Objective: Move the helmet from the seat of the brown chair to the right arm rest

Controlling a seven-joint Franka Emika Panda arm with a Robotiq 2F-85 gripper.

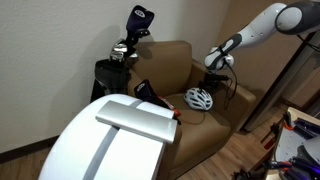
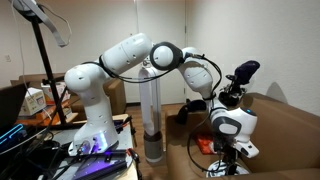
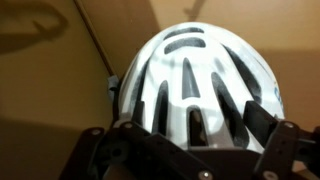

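Observation:
A white helmet [image 1: 199,98] with dark vents lies on the seat of the brown chair [image 1: 172,62], close to the arm rest [image 1: 235,100] on the picture's right. It also shows in an exterior view [image 2: 233,122]. My gripper [image 1: 213,74] hangs just above it, also seen in an exterior view [image 2: 222,100]. In the wrist view the helmet [image 3: 200,65] fills the middle of the frame. The gripper's [image 3: 190,128] two dark fingers stand wide apart at the helmet's near edge. The gripper looks open, and I see no grip on the helmet.
A golf bag with a dark purple head cover [image 1: 140,20] leans behind the chair's far arm. A red and black object [image 1: 148,92] lies on the seat. A large white rounded object [image 1: 110,140] stands in front. A white and grey tower fan [image 2: 150,110] stands beside the robot base.

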